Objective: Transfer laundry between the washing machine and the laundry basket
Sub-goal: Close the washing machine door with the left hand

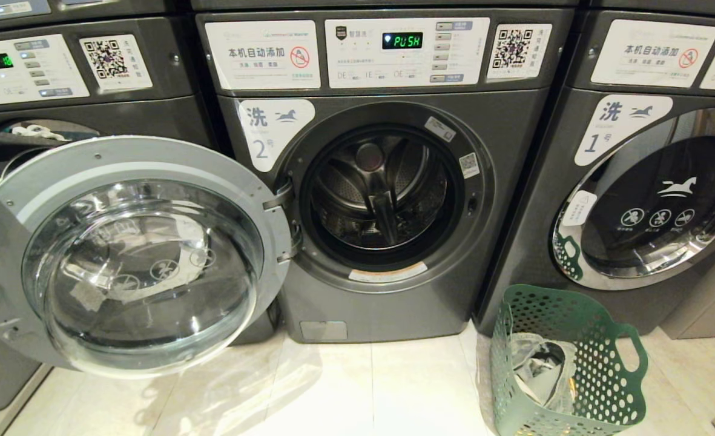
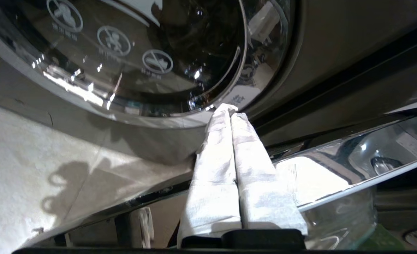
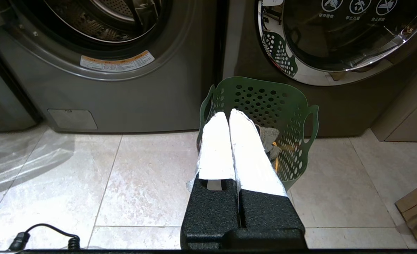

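The middle washing machine (image 1: 393,303) has its round glass door (image 1: 133,254) swung wide open to the left. Its steel drum (image 1: 381,194) shows no laundry inside. A green perforated laundry basket (image 1: 599,375) stands on the floor at the lower right, with grey laundry (image 1: 539,363) inside it. Only the tip of my left gripper appears in the head view, at the left edge. My left gripper (image 2: 230,112) is shut and empty, its white-wrapped tips close to the chrome rim of a closed machine door (image 2: 152,116). My right gripper (image 3: 228,114) is shut and empty, hanging low and pointing at the basket (image 3: 264,102) and its grey laundry (image 3: 270,137).
A closed washer (image 1: 660,200) stands behind the basket, and another machine (image 1: 30,72) stands behind the open door. The chrome edge of the open door (image 2: 353,169) runs beside my left fingers. A black cable (image 3: 46,236) lies on the pale tile floor (image 1: 363,387).
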`<state>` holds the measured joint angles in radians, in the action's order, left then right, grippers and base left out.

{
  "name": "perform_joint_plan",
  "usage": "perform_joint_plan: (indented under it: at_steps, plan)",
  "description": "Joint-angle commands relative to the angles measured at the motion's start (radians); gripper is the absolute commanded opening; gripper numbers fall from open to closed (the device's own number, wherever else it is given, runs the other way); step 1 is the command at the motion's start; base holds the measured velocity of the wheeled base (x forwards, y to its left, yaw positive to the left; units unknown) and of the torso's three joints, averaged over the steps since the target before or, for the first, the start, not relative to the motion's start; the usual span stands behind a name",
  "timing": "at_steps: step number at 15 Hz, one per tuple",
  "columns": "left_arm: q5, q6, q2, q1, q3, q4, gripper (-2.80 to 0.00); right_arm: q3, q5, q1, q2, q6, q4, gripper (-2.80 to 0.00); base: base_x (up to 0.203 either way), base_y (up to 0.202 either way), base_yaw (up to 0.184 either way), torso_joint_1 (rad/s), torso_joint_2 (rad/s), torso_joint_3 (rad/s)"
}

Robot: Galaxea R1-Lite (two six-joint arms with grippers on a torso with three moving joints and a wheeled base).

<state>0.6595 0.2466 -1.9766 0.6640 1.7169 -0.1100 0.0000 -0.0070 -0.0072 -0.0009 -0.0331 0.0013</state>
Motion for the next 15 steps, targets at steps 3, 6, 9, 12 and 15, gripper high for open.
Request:
perform_joint_plan:
  at_steps: [3,6,9,12,15]
  plan:
    - [0.042,0.0,0.048,-0.006,0.009,-0.146,-2.8,0.0,-0.001,0.0,0.001,0.001,0.0,-2.8,0.0,0.0,0.0,0.0,0.0,0.0]
    - [0.082,-0.002,0.116,-0.01,0.009,-0.322,-2.8,0.0,-0.001,0.0,0.001,0.001,-0.001,-2.8,0.0,0.0,0.0,0.0,0.0,0.0]
    - [0.109,-0.032,0.183,-0.031,-0.005,-0.5,-2.8,0.0,-0.001,0.001,0.001,0.004,-0.001,-2.8,0.0,0.0,0.0,0.0,0.0,0.0]
    - [0.112,-0.054,0.265,-0.07,-0.081,-0.545,-2.8,0.0,-0.001,0.0,0.001,0.004,-0.001,-2.8,0.0,0.0,0.0,0.0,0.0,0.0]
    - [0.112,-0.055,0.372,-0.18,-0.225,-0.559,-2.8,0.0,-0.001,0.0,0.001,0.005,-0.001,-2.8,0.0,0.0,0.0,0.0,0.0,0.0]
